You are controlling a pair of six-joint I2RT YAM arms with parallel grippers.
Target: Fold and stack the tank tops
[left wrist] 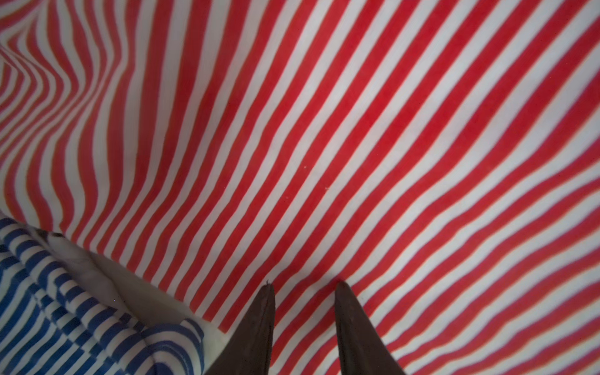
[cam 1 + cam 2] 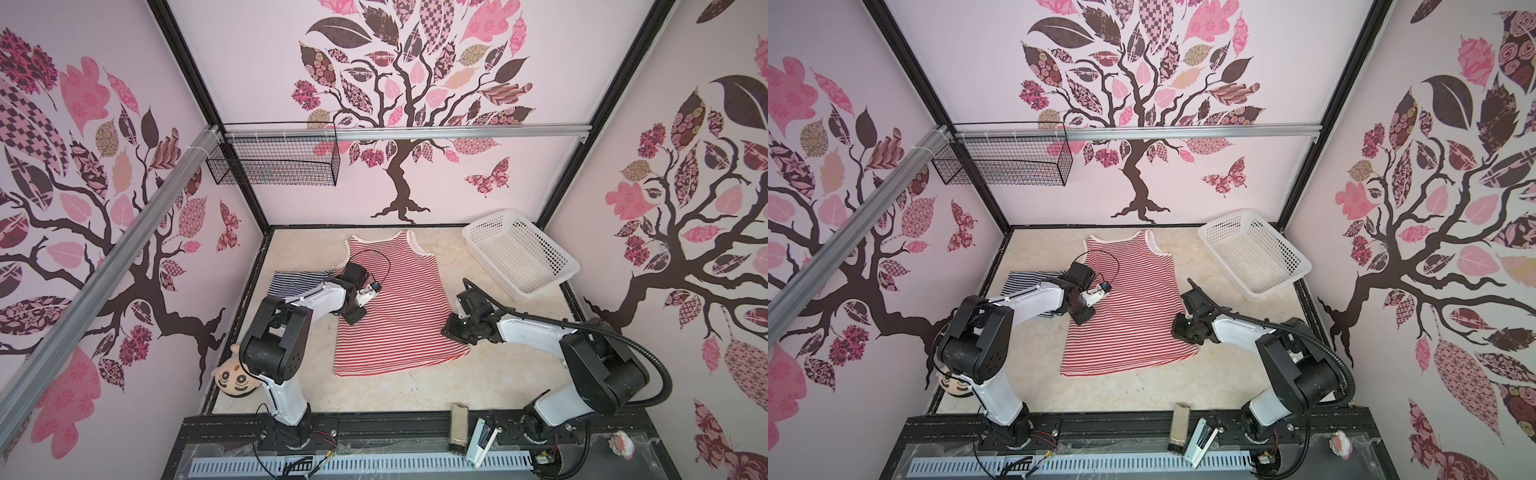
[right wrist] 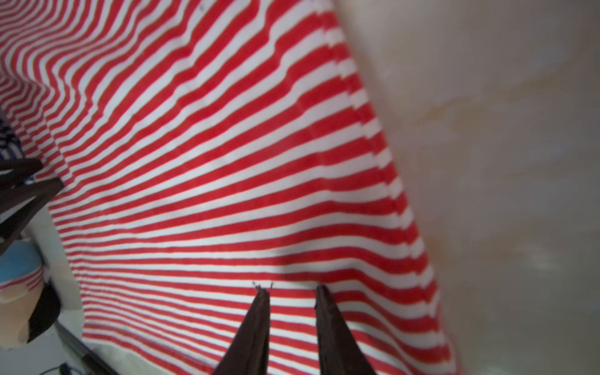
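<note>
Lying flat on the pale marbled bench (image 2: 498,374), the red-and-white striped knit tank top (image 2: 395,299) is seen in both top views. Its long axis runs from the hem, nearest the robot's bases, to the whitish-trimmed straps by the far wall.

The left end effector (image 1: 304,287) is set on the top's left side edge, about midway along that axis. The right end effector (image 3: 291,289) is set at the opposite side edge, somewhat nearer the hem. The garment is thus bracketed across its short axis, with the cloth lying inward from each end effector.

In the wrist views both pairs of fingers are shown parted by a narrow gap, with flat stripes visible between them and nothing pinched. Whether the tips are actually pressed into the cloth cannot be told for certain, as the right wrist view is blurred.

The navy-and-white striped knit tank top (image 2: 291,284) is found folded into a compact bundle just beside the red top's left edge, partly hidden behind the left arm.

A fold along the long axis is judged to be called for next, with a side edge carried inward over the middle. The left end effector is the nearer to the folded bundle, on which the red top is eventually to be stacked.
</note>
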